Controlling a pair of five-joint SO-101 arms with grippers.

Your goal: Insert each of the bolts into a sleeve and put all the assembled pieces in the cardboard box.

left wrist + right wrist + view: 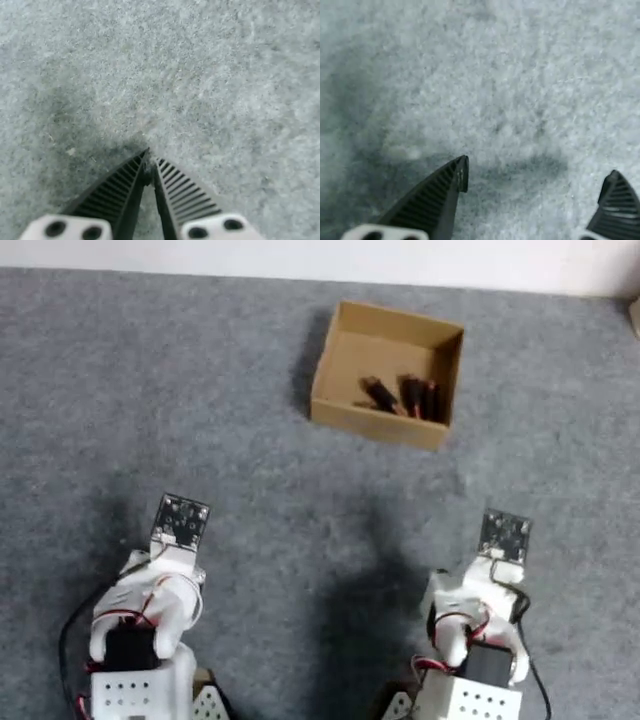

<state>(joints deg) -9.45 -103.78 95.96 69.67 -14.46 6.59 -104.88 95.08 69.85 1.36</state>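
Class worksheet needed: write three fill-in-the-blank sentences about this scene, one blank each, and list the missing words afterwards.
1. The dark assembled pieces lie ____ the cardboard box.
2. The left gripper, over the grey surface, has its fingers ____.
3. The right gripper has its fingers ____.

Missing words: inside; shut; open.

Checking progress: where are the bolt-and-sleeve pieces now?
In the high view, the dark pieces lie inside the cardboard box, at the far side of the table, slightly right of centre.
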